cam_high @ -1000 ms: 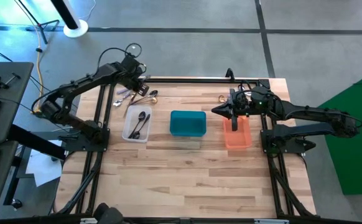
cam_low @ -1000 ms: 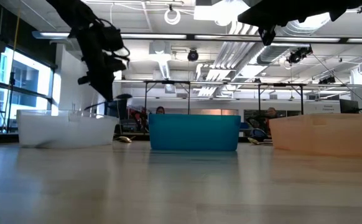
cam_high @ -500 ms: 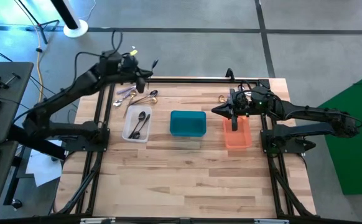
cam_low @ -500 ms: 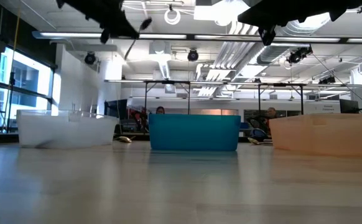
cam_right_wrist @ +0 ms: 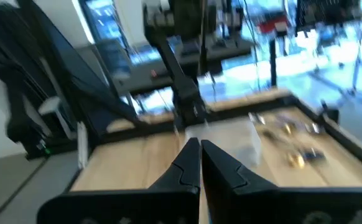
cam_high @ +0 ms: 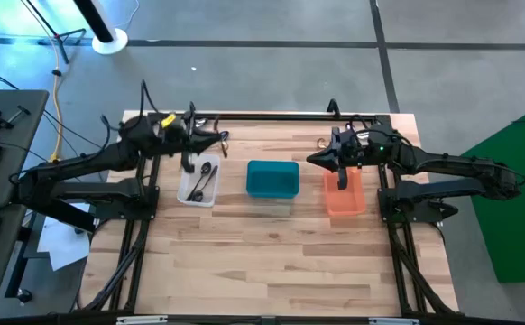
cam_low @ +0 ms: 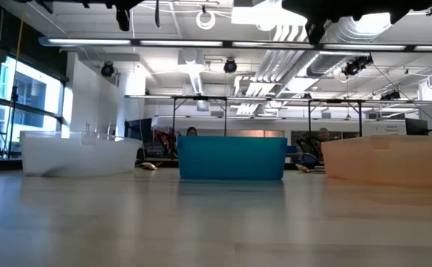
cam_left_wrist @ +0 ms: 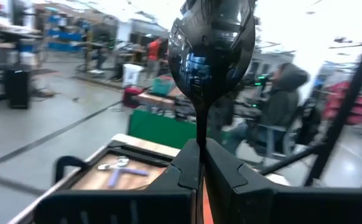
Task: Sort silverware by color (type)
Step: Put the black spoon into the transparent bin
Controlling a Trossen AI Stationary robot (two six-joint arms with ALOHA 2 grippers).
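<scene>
Pale wooden tabletop [cam_high: 271,253] lies bare at the near side, with three bins in a row farther back: a clear bin [cam_high: 198,181], a teal bin [cam_high: 272,179] and an orange bin [cam_high: 345,194]. Two dark spoons [cam_high: 203,181] already lie in the clear bin. Above its far end the left gripper [cam_high: 195,142] holds a black spoon [cam_left_wrist: 212,46] pinched by the handle between closed fingers, bowl pointing away from the wrist. I'd judge this the carry step; next it should lower over the clear bin and release. Over the orange bin's far end the right gripper [cam_high: 339,162] waits, fingers pressed together on nothing. Behind, by the far edge, the unsorted silverware [cam_right_wrist: 293,144] is mostly hidden by the left arm from above; colours there are hard to tell.
</scene>
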